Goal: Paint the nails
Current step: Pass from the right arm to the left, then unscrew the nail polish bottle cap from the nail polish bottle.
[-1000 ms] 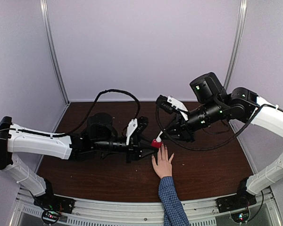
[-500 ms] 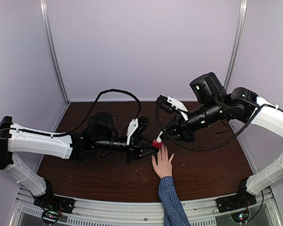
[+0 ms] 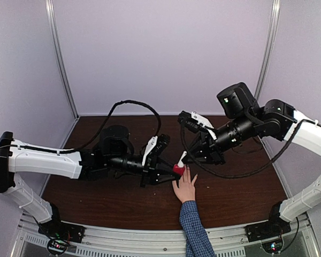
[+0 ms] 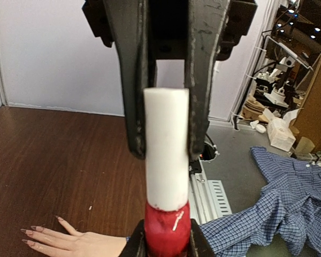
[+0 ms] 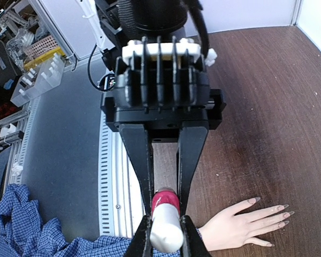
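Note:
A small red polish bottle (image 3: 177,169) hangs just above the tabletop, its body pinched by my left gripper (image 3: 174,170). My right gripper (image 3: 184,157) is shut on its white cap (image 5: 166,235), and the cap sits on the bottle (image 4: 167,227). A light-skinned hand (image 3: 185,188) with a blue checked sleeve (image 3: 196,235) lies flat just below the bottle, fingers spread. The nails (image 5: 281,208) look pale pinkish-brown in both wrist views, and I see no red on them. In the left wrist view the hand (image 4: 75,243) lies left of my left gripper (image 4: 167,245).
The dark brown wooden table (image 3: 96,198) has a slotted metal rail (image 3: 150,241) along its near edge. A black cable (image 3: 134,105) arches behind the left arm. Pale booth walls (image 3: 160,53) close in the back and sides.
The left gripper still holds the bottle. Both grippers and the bottle have shifted slightly toward the hand. The hand has stayed put.

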You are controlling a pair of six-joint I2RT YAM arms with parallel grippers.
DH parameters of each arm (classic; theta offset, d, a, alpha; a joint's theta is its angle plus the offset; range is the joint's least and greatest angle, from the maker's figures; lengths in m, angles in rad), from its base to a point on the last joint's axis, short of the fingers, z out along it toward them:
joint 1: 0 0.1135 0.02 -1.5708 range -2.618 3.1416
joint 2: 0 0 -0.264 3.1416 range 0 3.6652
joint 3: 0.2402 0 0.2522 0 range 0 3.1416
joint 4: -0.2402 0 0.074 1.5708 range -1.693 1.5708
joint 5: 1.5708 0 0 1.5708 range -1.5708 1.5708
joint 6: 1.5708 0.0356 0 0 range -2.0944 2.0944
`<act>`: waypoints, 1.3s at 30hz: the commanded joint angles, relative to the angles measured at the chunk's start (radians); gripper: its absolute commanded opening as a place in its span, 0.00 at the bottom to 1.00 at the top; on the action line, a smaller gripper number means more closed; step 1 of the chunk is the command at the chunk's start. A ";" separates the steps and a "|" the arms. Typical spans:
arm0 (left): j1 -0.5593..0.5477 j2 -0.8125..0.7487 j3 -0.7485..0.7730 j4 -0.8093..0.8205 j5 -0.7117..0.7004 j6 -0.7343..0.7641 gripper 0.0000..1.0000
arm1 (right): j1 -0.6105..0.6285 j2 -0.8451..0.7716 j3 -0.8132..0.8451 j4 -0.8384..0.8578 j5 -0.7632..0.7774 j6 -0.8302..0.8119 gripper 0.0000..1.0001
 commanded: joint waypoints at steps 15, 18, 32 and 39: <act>-0.010 -0.065 0.057 0.018 0.060 -0.029 0.00 | 0.040 -0.093 0.008 0.042 -0.052 -0.060 0.53; -0.010 -0.100 0.032 -0.003 -0.091 -0.026 0.00 | 0.040 -0.120 -0.007 0.077 0.026 -0.015 0.63; -0.010 -0.155 0.041 -0.156 -0.521 -0.035 0.00 | 0.034 -0.067 -0.023 0.210 0.393 0.370 0.63; -0.010 -0.126 0.066 -0.181 -0.551 -0.030 0.00 | 0.033 -0.016 -0.023 0.269 0.388 0.464 0.57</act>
